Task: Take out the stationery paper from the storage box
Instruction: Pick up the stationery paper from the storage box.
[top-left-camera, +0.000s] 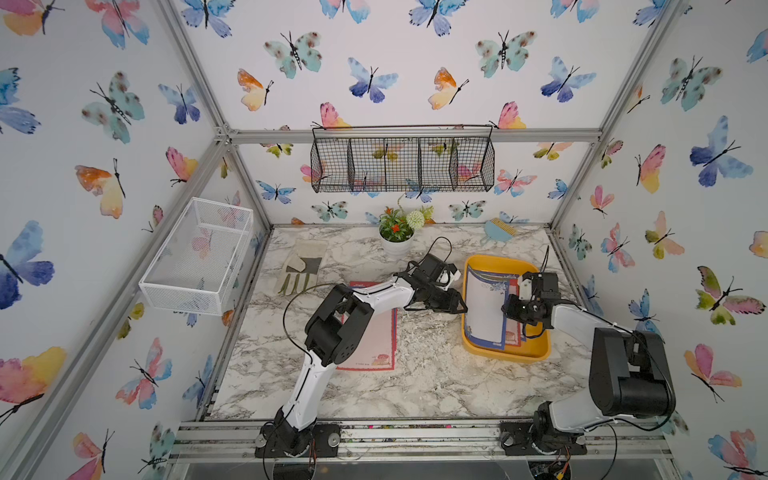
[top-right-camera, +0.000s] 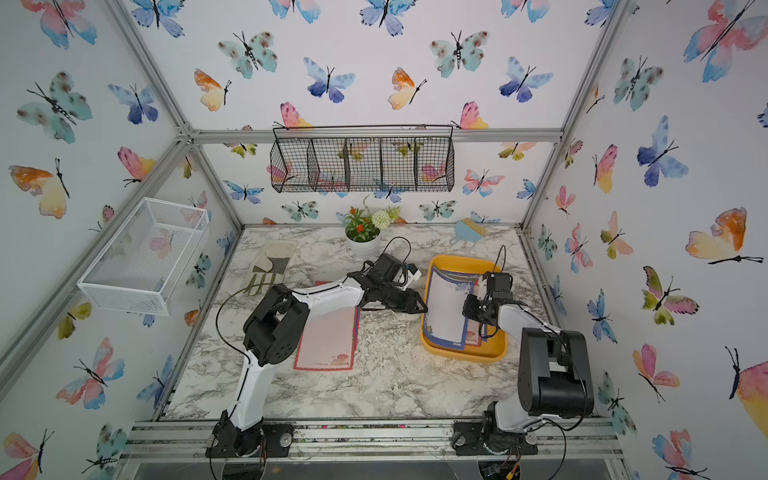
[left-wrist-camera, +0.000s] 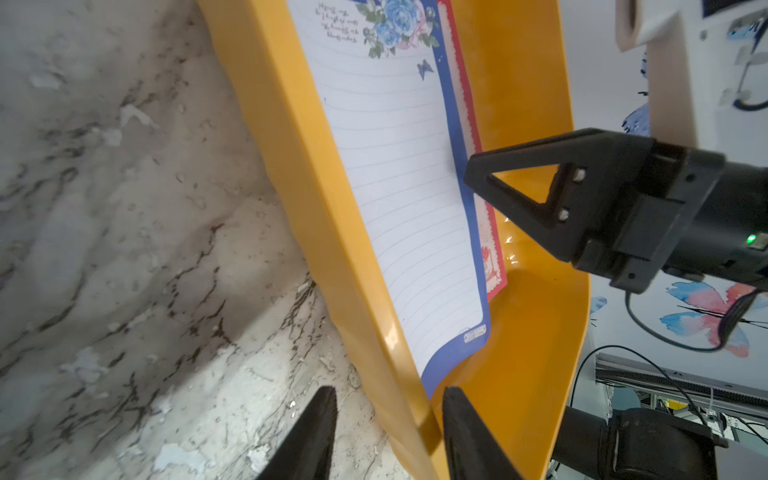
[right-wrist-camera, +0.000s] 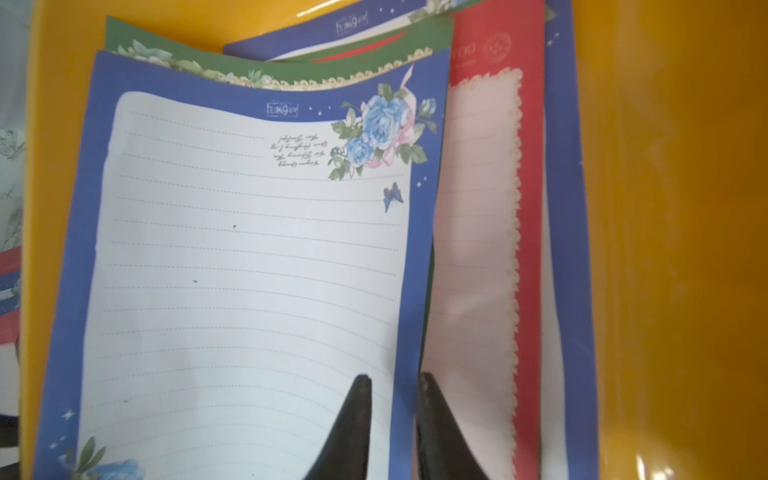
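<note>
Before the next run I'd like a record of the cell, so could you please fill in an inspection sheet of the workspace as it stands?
Surface: marble tabletop, white flecks scattered mid-table.
Job's things: storage box at right; blue-bordered sheet bowed up atop its stack, red-bordered sheet beneath; pink-centred sheet flat on the tabletop, outside.
Clutter: gloves, potted plant, blue brush along the back.
Grippers: left end effector open, astride the storage box's wall; right end effector narrowly open across the blue-bordered sheet's edge.
Cables: black cable loops off the left arm.
Surroundings: white mesh basket, black wire basket, butterfly wallpaper.
</note>
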